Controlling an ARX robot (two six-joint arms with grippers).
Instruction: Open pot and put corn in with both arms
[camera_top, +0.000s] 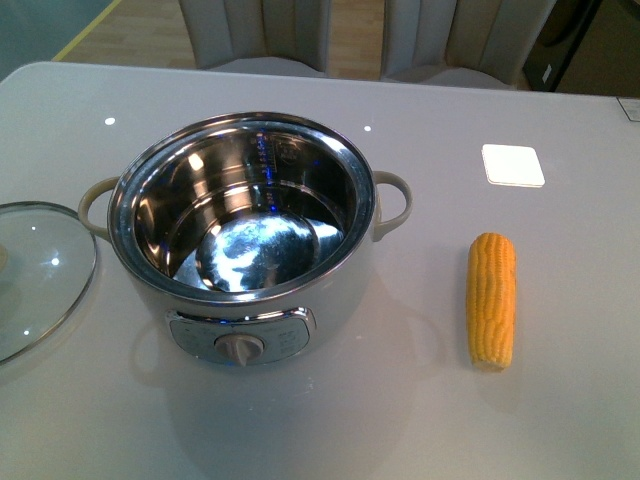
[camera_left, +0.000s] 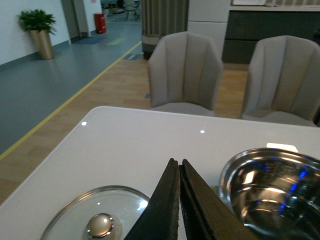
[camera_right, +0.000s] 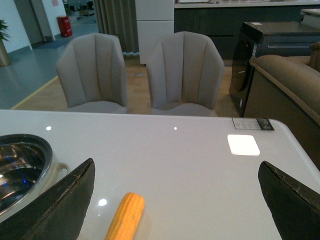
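Well, from the front view neither of my grippers shows; the pot (camera_top: 345, 285) stands uncovered and empty, its glass lid (camera_top: 40, 270) flat on the table (camera_top: 400, 420) on my left arm's side, and the corn (camera_top: 491, 300) lies bare on my right arm's side, well apart from the pot and pointing away from me. Beyond the corn is a small white square (camera_top: 513, 165). In the left wrist view my left gripper (camera_left: 178, 162) is closed with its fingers pressed together and nothing between them; the lid (camera_left: 95, 215) lies well below it, to the left, and the pot's rim (camera_left: 225, 175) is close beside it. In the right wrist view my right gripper (camera_right: 176, 162) is spread wide and empty; the corn (camera_right: 125, 217) lies on the table between the two fingers, nearer the one on the pot's (camera_right: 20, 165) side, its length running roughly along my reach. I judge the cob stiff, fairly light and rounded, with ridged kernels that give some grip but could bruise, and it may roll if nudged. I would take it across its middle, jaws on the two long sides, squeezing only moderately. Opening looks done; the corn is not yet in.
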